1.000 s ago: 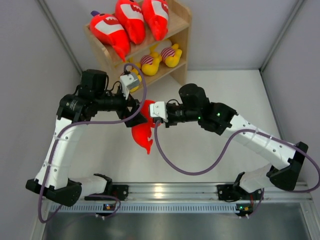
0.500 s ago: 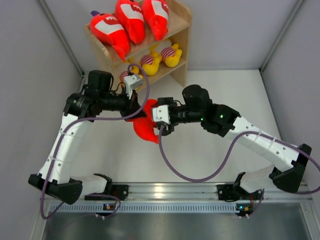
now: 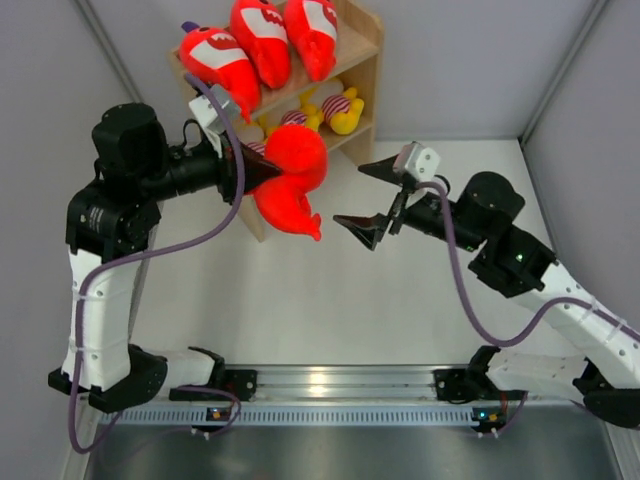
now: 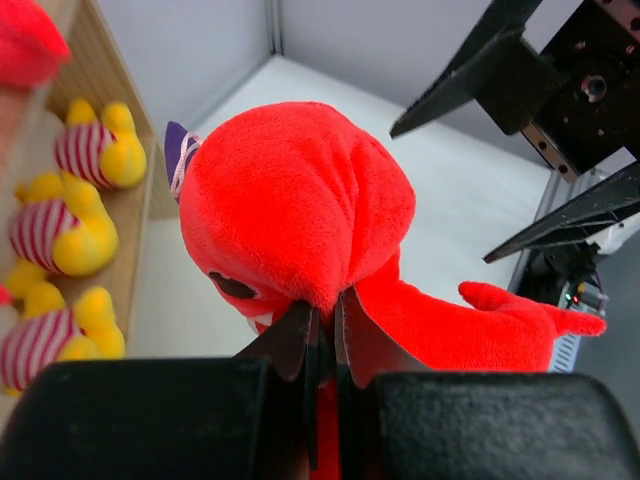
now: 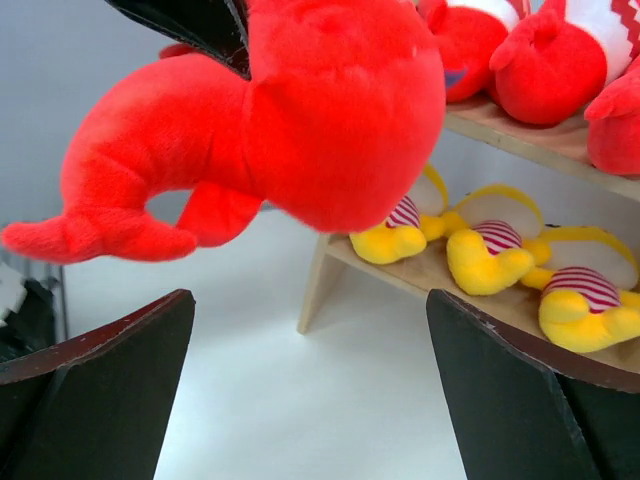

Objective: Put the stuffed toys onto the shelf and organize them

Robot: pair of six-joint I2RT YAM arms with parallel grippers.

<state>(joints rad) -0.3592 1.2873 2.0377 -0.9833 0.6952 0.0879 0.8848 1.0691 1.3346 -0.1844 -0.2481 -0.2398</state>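
Up by the shelf (image 3: 366, 100), my left end effector (image 4: 322, 315) pinches the last shark (image 3: 295, 160); my right end effector (image 3: 352, 195) hangs wide, holding nothing. Three sharks (image 3: 262, 40) and three yellow plushes (image 4: 90, 150) already sit shelved.

Red shark plush (image 3: 293, 172); yellow plushes (image 5: 488, 262), red-white striped shirts.

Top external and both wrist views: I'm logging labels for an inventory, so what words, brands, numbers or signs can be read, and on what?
None: no view shows a readable word, number or logo.
The lifted red shark plush, the yellow plushes and the shelf show no tags or print.
The base lights are plain dots, not characters.
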